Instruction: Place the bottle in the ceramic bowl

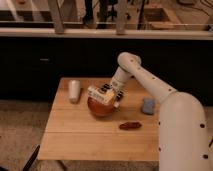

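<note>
The cream-white bottle (99, 94) with a yellowish label lies sideways just over the rim of the ceramic bowl (101, 108). That bowl is a glossy reddish-orange one near the middle of the wooden table (75, 135). My gripper (111, 93) comes in from the right at the end of the white arm. It is shut on the bottle's right end, directly above the bowl. The bottle and gripper hide the inside of the bowl.
A plain white tapered cylinder (74, 91) stands on the table's left. A small dark red oblong thing (130, 125) lies in front of the bowl to the right. A blue-grey object (148, 105) sits near the right edge. A dark counter runs behind the table.
</note>
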You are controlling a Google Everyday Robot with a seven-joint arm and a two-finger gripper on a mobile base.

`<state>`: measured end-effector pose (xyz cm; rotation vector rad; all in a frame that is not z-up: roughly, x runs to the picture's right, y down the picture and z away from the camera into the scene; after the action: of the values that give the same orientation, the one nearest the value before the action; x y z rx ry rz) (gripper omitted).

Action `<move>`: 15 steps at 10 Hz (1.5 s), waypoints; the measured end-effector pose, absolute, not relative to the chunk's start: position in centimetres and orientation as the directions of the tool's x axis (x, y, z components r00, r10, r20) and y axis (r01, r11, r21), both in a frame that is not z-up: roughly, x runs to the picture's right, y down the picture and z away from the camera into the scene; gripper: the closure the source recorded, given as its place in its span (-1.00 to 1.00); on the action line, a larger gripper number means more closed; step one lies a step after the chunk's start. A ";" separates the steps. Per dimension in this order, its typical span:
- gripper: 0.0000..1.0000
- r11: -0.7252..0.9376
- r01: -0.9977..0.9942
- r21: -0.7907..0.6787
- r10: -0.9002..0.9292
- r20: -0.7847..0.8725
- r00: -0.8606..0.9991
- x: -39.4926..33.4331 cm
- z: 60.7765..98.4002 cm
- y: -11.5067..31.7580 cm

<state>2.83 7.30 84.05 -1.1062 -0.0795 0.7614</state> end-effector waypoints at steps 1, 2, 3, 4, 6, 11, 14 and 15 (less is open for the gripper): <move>0.98 0.223 -0.515 -0.827 0.589 -0.306 0.748 2.8 84.0 7.3; 0.98 0.221 -0.516 -0.827 0.590 -0.308 0.746 2.9 84.0 7.3; 0.98 0.219 -0.517 -0.827 0.591 -0.309 0.745 2.8 84.0 7.3; 0.98 0.218 -0.518 -0.828 0.591 -0.310 0.745 2.8 84.0 7.3; 0.98 0.213 -0.519 -0.828 0.591 -0.313 0.743 2.8 83.9 7.3; 0.98 0.203 -0.520 -0.829 0.592 -0.319 0.740 2.6 83.9 7.3; 0.98 0.196 -0.522 -0.830 0.593 -0.323 0.737 2.6 83.8 7.3; 0.98 0.194 -0.523 -0.830 0.594 -0.325 0.736 2.6 83.8 7.3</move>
<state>2.64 7.35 83.81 -1.1313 -0.0735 0.7839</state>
